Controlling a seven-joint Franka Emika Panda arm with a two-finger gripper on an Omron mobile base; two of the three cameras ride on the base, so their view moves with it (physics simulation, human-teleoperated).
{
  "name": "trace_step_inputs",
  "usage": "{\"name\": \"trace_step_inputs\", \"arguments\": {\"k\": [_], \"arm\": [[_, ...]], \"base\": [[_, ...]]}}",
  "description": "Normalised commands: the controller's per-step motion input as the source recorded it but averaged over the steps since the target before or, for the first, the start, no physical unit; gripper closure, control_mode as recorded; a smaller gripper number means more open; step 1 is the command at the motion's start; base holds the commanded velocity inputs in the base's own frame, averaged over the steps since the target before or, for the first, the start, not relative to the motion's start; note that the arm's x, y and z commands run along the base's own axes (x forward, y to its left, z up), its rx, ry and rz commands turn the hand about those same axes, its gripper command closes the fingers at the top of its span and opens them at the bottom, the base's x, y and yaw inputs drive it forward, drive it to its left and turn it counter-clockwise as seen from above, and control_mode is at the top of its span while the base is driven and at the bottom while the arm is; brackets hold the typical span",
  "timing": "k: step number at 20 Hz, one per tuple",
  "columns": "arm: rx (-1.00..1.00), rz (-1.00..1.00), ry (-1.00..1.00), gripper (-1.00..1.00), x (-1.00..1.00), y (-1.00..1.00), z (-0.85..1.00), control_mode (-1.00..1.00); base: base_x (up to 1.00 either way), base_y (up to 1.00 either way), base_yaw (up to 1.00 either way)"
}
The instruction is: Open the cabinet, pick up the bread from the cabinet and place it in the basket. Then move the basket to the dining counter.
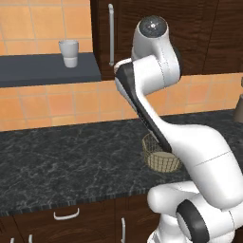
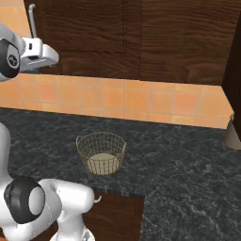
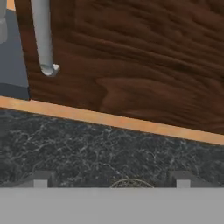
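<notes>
I see my fingers [image 3: 111, 178] spread wide and empty, cabinet [image 3: 140, 65] ahead, basket [image 2: 101, 153] below them.

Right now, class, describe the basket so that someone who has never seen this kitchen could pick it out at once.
Find the black marbled countertop below the orange tiled wall. Near its front edge stands the basket, a round tan wire-mesh bowl with a pale solid bottom, empty. Unlike the solid white cup up on the grey shelf, you can see through its sides.
</notes>
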Motion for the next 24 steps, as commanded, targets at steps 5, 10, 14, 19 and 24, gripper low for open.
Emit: {"name": "trace_step_inputs", "arguments": {"k": [5, 10, 14, 19, 24], "arm": [[0.0, 0.03, -0.32, -1.0, 0.38, 0.61, 0.53, -1.0], [0.0, 0.01, -0.08, -1.0, 0.52, 0.38, 0.16, -1.0], [0.0, 0.0, 0.0, -1.0, 0.64, 0.15, 0.0, -1.0], [0.0, 0.0, 0.0, -1.0, 0.62, 0.2, 0.0, -1.0], [0.0, 0.0, 0.0, -1.0, 0.6, 0.04, 0.0, -1.0]], "base": [[0.0, 0.0, 0.0], [0.0, 0.0, 0.0], [0.0, 0.0, 0.0], [0.0, 0.0, 0.0], [0.0, 0.0, 0.0]]}}
